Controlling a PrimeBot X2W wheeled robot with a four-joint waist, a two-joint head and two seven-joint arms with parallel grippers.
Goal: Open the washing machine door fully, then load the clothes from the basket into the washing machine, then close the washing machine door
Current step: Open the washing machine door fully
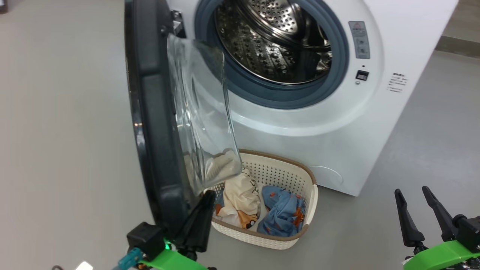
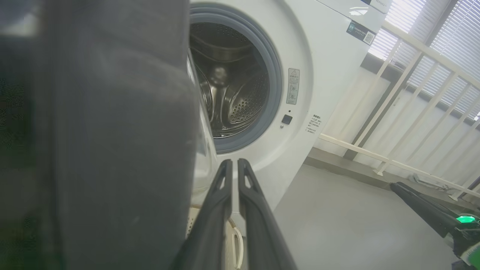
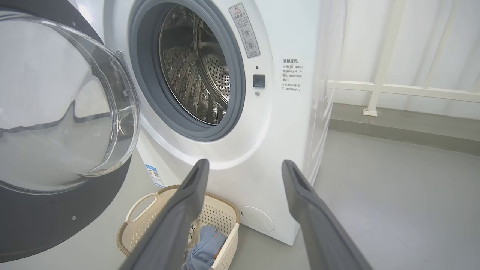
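The washing machine stands with its steel drum exposed. The washing machine door juts out edge-on toward me, its glass bowl facing right. My left gripper is shut on nothing, its fingers lying against the door's lower inner face; in the left wrist view the gripper points at the machine. The basket sits on the floor below the drum, holding the clothes: a cream garment and a blue one. My right gripper hangs open at the lower right, in its own view above the basket.
Grey floor surrounds the machine on the left and right. A white railing with blinds behind it runs along the wall to the machine's right, also visible as a rail in the right wrist view. The door overhangs the basket's left end.
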